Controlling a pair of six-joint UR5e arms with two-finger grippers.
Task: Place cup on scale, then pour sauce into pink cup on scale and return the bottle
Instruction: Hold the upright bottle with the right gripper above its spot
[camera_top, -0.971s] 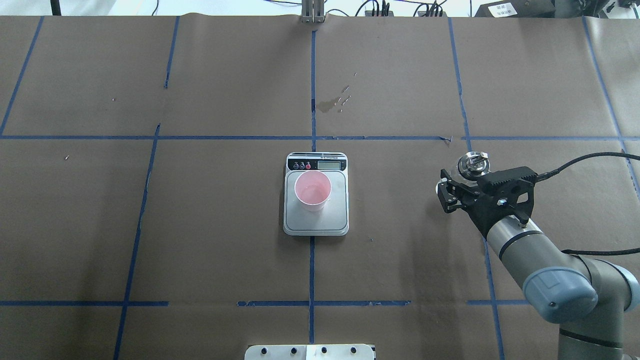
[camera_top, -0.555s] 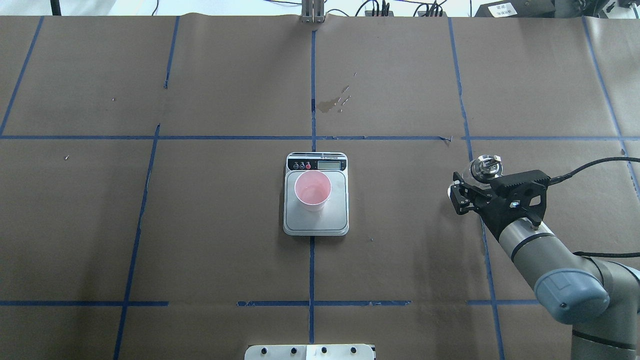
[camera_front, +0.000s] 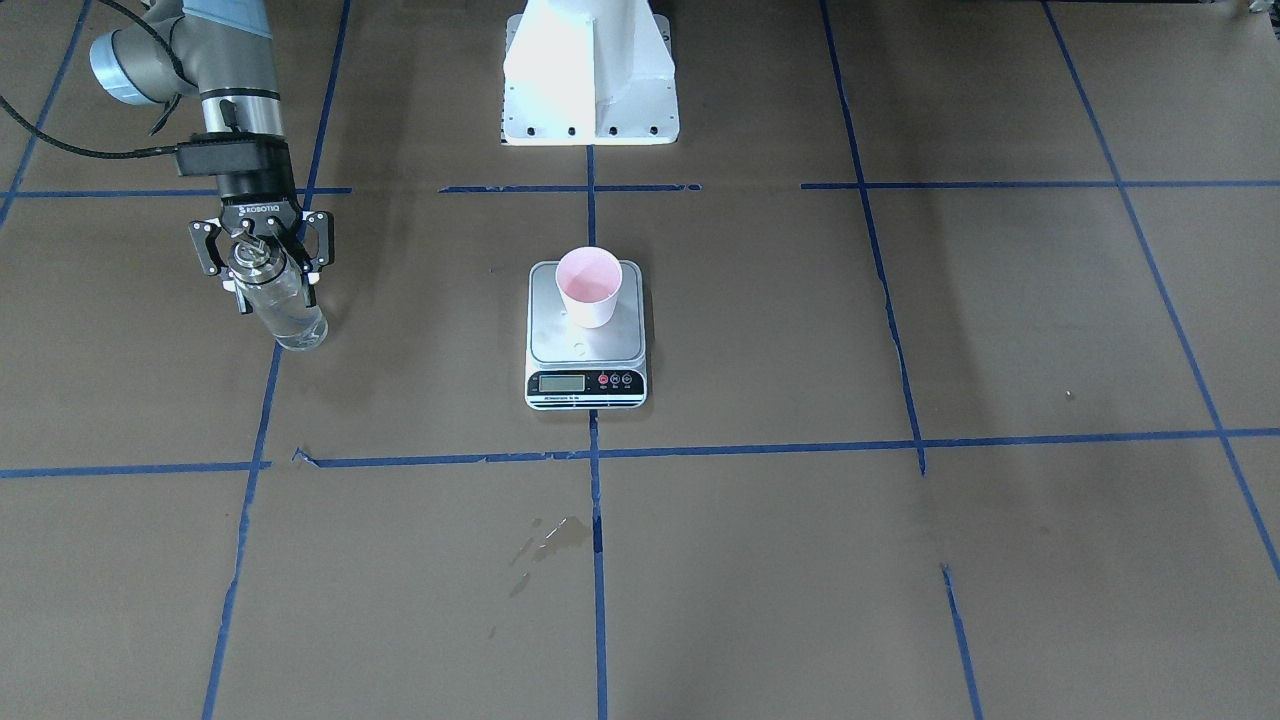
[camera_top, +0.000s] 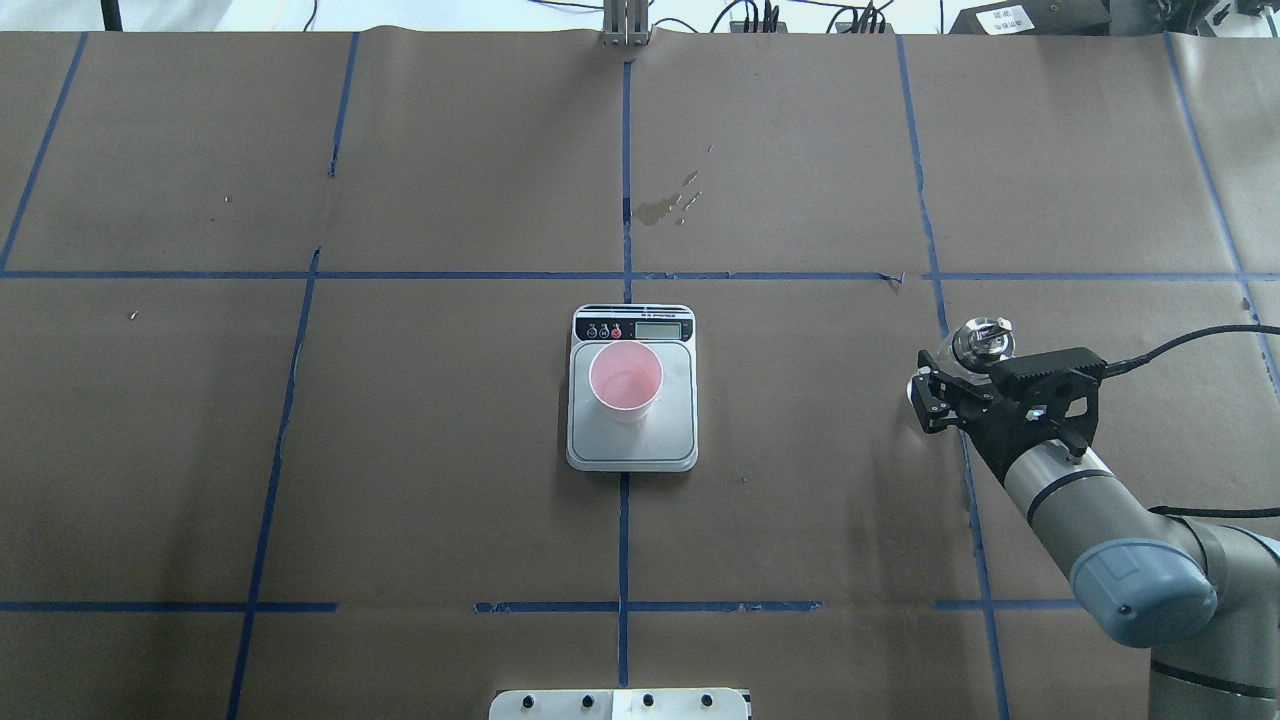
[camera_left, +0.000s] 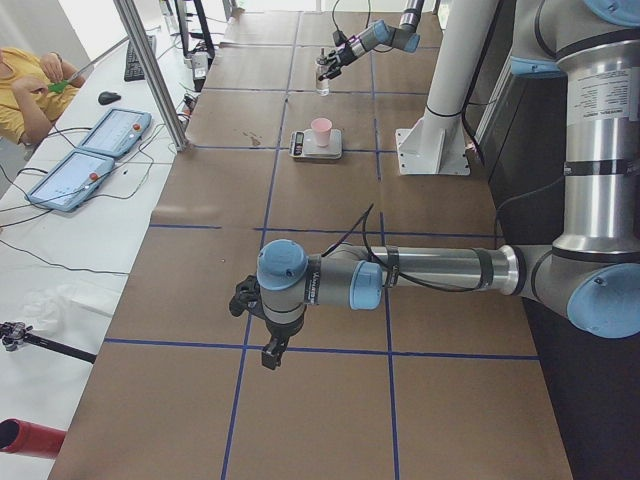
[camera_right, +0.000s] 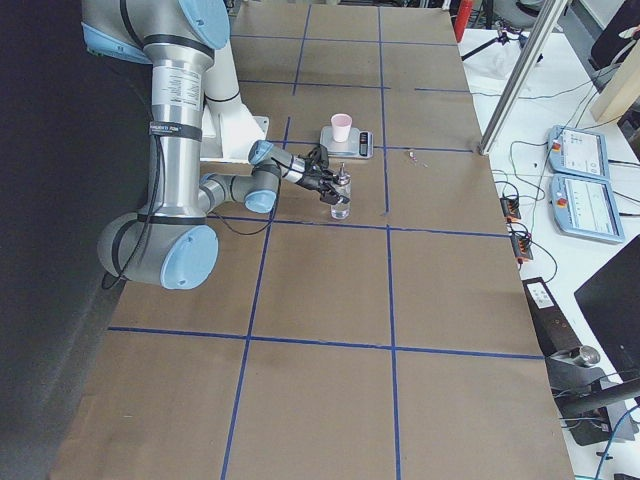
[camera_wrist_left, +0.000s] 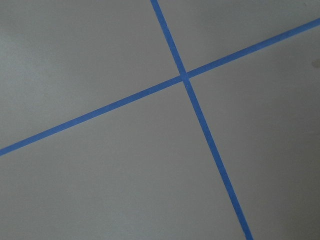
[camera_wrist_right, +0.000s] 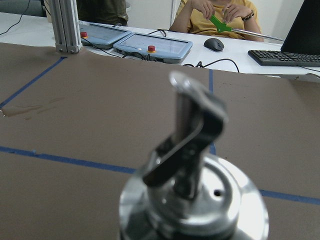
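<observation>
A: Where is the bottle (camera_front: 287, 312) to be found?

B: In the overhead view it is seen well to the right of the scale (camera_top: 632, 448), about level with it and just beside a blue tape line (camera_top: 938, 300). It is held upright. Whether its base touches the table (camera_top: 400, 450) cannot be told.

A: And how is it held?

B: The right gripper (camera_front: 264, 268) is closed on its upper part. One finger is set on each side of the glass, and the jaws are kept apart only by the bottle's width. In the right wrist view the metal collar and the spout (camera_wrist_right: 192, 135) are shown close up, blurred.

A: Can the sauce be made out?

B: It cannot be told apart from the clear glass.

A: What is reported of the cup (camera_top: 625, 381)?

B: It is stood upright on the scale's steel plate, a little left of the plate's middle. The scale is laid across the centre tape line, with the display turned away from the robot.

A: And the left gripper (camera_left: 268, 358)?

B: It is seen only in the side view, pointed down over the table, well apart from the scale. It is open. In its wrist view only brown paper and crossing tape are shown.

A: Anything else?

B: A wet stain (camera_top: 660, 208) is noted on the far side of the scale.
</observation>
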